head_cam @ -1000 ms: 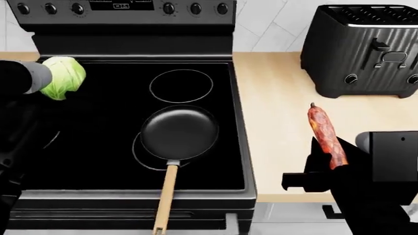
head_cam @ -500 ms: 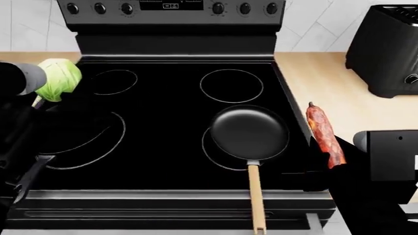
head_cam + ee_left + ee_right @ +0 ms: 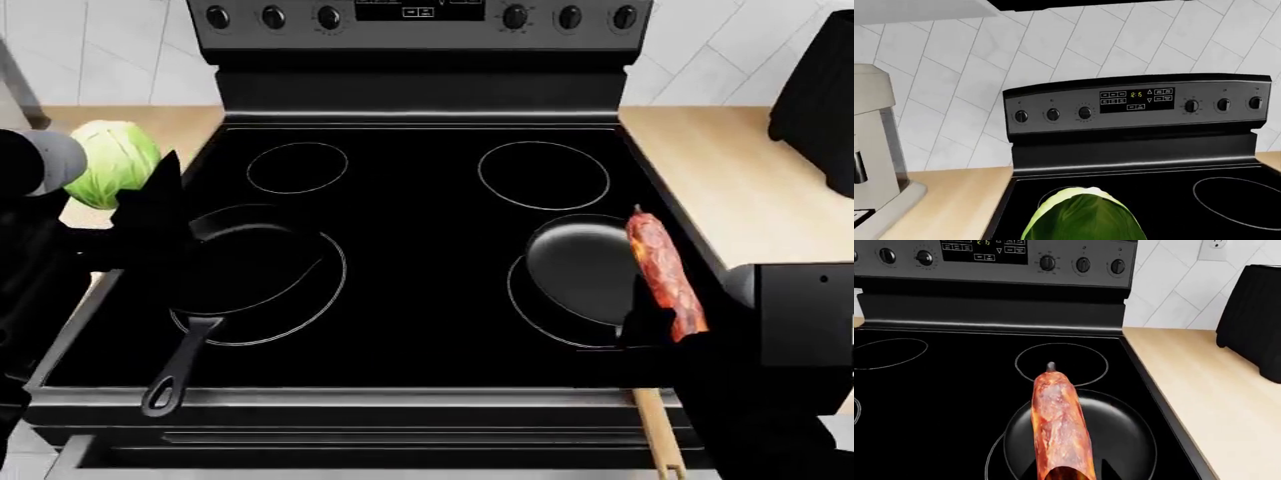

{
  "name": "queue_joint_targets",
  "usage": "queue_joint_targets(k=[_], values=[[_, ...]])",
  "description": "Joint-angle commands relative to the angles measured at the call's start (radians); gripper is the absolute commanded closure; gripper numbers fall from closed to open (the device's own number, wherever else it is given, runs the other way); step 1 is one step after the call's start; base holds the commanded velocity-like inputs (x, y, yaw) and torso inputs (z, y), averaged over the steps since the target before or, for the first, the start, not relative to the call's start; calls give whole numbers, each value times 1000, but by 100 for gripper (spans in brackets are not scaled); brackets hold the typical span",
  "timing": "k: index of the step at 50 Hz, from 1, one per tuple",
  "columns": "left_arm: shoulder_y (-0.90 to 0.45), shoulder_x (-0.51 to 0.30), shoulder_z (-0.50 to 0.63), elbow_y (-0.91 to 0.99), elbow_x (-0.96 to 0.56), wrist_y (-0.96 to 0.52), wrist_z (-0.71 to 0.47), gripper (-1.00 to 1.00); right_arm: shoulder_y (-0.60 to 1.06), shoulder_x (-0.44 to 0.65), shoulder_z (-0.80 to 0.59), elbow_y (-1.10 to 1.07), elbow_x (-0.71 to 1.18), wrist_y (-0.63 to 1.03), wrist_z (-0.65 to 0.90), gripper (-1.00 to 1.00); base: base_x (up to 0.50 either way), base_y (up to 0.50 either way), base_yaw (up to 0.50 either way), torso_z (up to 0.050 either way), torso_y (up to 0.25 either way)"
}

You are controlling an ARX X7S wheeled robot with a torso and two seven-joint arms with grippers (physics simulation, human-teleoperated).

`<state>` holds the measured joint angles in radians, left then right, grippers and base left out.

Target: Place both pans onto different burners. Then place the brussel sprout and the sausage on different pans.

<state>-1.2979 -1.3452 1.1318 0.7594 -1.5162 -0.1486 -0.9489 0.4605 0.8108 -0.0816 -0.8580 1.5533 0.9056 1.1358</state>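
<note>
head looks down on stove (image 3: pixel 427 250); both wrists face its backsplash.

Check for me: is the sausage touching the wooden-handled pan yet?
Cannot tell. In the right wrist view the sausage overlaps the pan, but no gap or contact shows; in the head view it is held in the right claw.

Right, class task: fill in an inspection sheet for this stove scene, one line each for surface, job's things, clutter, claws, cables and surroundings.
Surface: black glass cooktop with four ringed burners.
Job's things: cast-iron pan on the front left burner; wooden-handled pan on the front right burner; brussel sprout and sausage both held above the stove.
Clutter: toaster on the right counter, coffee machine on the left counter.
Claws: left claw shut on the sprout; right claw shut on the sausage.
Cables: nothing seen.
Surroundings: wooden counter, knob panel, tiled wall.
</note>
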Motion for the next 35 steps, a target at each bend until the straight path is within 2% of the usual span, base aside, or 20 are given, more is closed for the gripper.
queue_joint_targets(k=[1,12,23,28,35], values=[[-4,-3,-6,-2,-9,15,-1,100,13,6,26,0,-2,6,-154,100,0,0,0,0,0],[-3,0,-9,-10,-9,10,2,100,53,8,12,25,17,14,-131,100,396,1,0,1,0],[0,0,-11,-12,-8,9,1,100,208,0,-77,165,49,89,-153,100,0,0,0,0,1],[2,6,-11,-18,-8,9,0,100,285,-26,-138,284,8,135,-196,100,0,0,0,0,0],[7,7,-10,-22,-6,10,2,100,306,-68,-190,390,-77,140,-267,100,0,0,0,0,1]])
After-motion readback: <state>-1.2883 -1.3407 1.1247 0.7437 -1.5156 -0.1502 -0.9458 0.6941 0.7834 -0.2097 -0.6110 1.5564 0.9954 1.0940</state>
